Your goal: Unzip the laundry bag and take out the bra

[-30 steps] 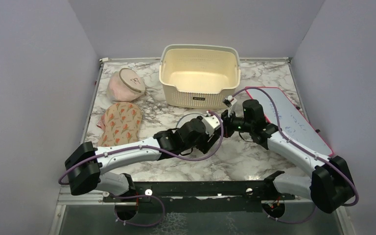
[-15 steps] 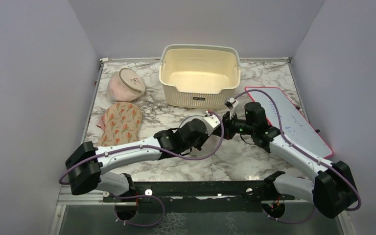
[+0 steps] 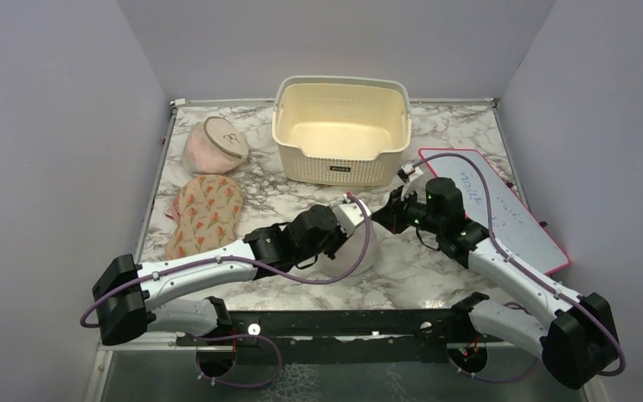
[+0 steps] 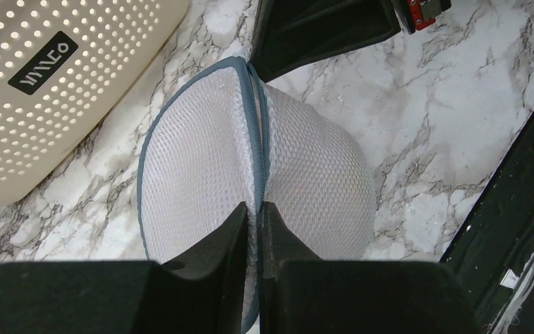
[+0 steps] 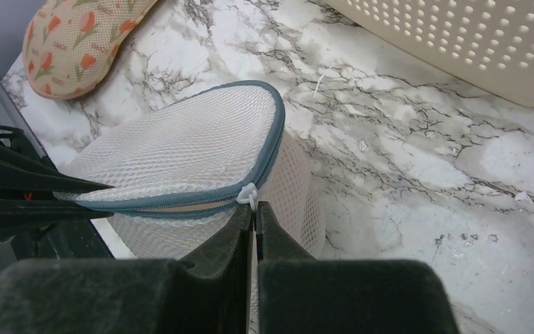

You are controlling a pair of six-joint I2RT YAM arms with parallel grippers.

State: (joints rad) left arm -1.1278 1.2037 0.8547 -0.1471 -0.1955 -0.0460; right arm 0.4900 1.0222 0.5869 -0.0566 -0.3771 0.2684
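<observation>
The laundry bag (image 4: pixel 313 167) is a white mesh drum with a grey zip rim (image 5: pixel 201 200). It stands on the marble between the two arms and is mostly hidden under them in the top view (image 3: pixel 367 249). My left gripper (image 4: pixel 255 207) is shut on the bag's rim seam. From the opposite side, my right gripper (image 5: pixel 255 207) is shut on the white zip pull (image 5: pixel 249 195). The zip gapes a little beside the pull, and a beige sliver (image 5: pixel 181 206) shows inside. The bra is otherwise hidden.
A cream perforated basket (image 3: pixel 342 130) stands just behind the bag. A pinkish round bag (image 3: pixel 214 144) and a floral fabric piece (image 3: pixel 206 211) lie at the left. A red-rimmed whiteboard (image 3: pixel 502 209) lies at the right, under the right arm.
My left gripper has shut on the bag's rim and its arm has drawn back toward the near left. The right arm has shifted right, still shut on the zip pull.
</observation>
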